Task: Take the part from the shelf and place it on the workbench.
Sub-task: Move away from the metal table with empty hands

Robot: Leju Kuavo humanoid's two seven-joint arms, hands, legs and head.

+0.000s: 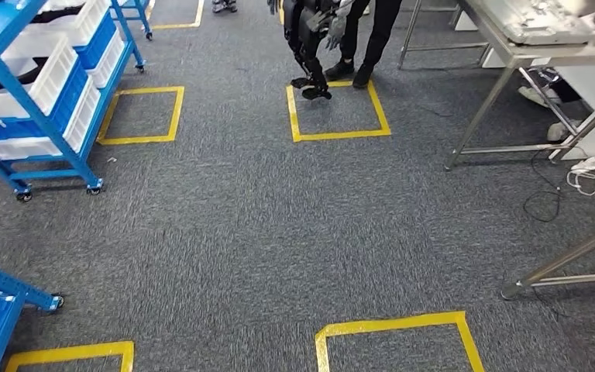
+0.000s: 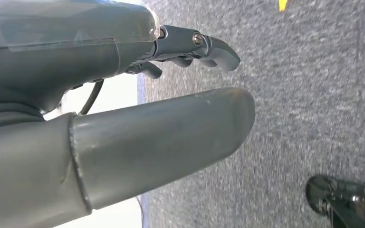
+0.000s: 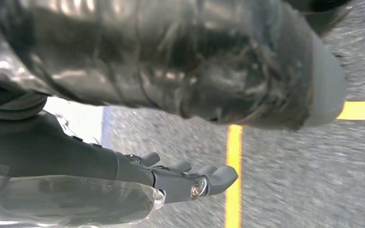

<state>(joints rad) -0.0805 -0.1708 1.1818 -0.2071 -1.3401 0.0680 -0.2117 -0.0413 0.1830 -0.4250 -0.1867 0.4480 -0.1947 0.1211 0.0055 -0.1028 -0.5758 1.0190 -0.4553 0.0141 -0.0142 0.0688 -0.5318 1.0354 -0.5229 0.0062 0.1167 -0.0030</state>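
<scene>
The blue wheeled shelf [image 1: 62,147] stands at the left of the head view, holding white bins [image 1: 50,74] and blue bins; I cannot make out any part in them. The steel workbench [image 1: 511,50] is at the far right, with a grey tray on top. My left hand [image 2: 138,123] hangs over the grey carpet, thumb and dark fingers [image 2: 214,47] spread apart, holding nothing. My right hand [image 3: 123,175] also hangs above the carpet by a yellow tape line [image 3: 233,171], its fingers [image 3: 209,183] straight and nothing in it.
Yellow tape squares [image 1: 337,112] mark the carpet. Another dark humanoid robot [image 1: 310,46] and a person's legs [image 1: 368,39] stand at the far square. A second blue rack [image 1: 0,298] is near left. Cables [image 1: 550,198] and table legs [image 1: 573,260] lie on the right.
</scene>
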